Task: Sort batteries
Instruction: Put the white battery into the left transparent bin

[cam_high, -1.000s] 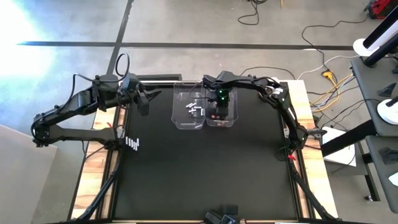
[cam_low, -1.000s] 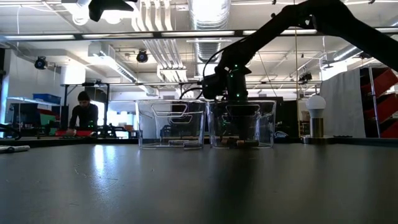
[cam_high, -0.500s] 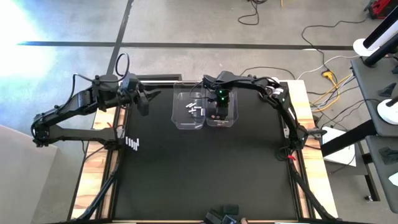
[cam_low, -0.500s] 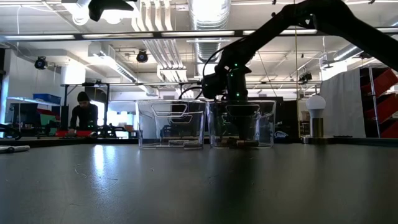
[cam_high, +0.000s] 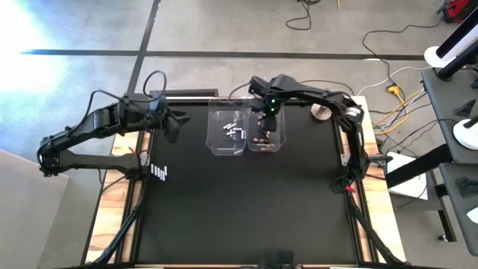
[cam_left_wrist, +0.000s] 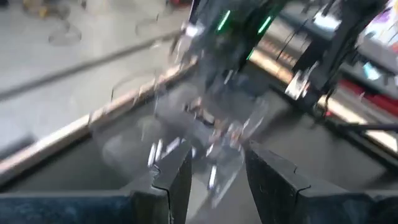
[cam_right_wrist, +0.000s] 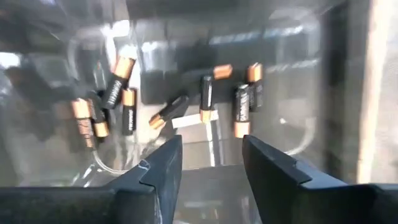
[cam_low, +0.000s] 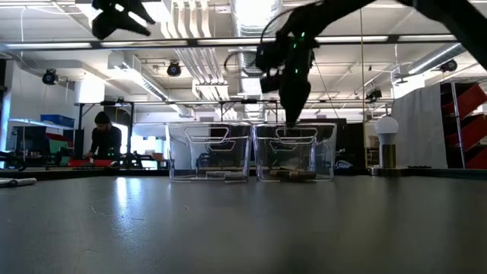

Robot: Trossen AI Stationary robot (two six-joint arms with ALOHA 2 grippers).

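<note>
Two clear bins stand side by side at the table's far middle. The left bin (cam_high: pixel 228 131) holds silvery-white batteries (cam_high: pixel 233 131). The right bin (cam_high: pixel 269 134) holds dark batteries with copper ends (cam_right_wrist: pixel 205 93), which lie on its floor. My right gripper (cam_right_wrist: pixel 211 165) hangs open above the right bin (cam_low: pixel 295 148), fingers pointing down, nothing between them. My left gripper (cam_left_wrist: pixel 217 168) is open and empty, held high over the table's far left (cam_high: pixel 173 124). A short row of silvery batteries (cam_high: pixel 159 172) lies on the mat at the left.
A round silver-and-white knob object (cam_high: pixel 321 112) sits at the far right of the table. A white ball on a brass stand (cam_low: pixel 388 141) shows at the right in the low view. A person (cam_low: pixel 103 138) works in the room behind. The black mat (cam_high: pixel 246 209) stretches toward the near edge.
My right gripper has risen straight up out of the right bin and now hangs above its rim. My left gripper has tipped downward a little at the far left. The batteries in the bins lie as before.
</note>
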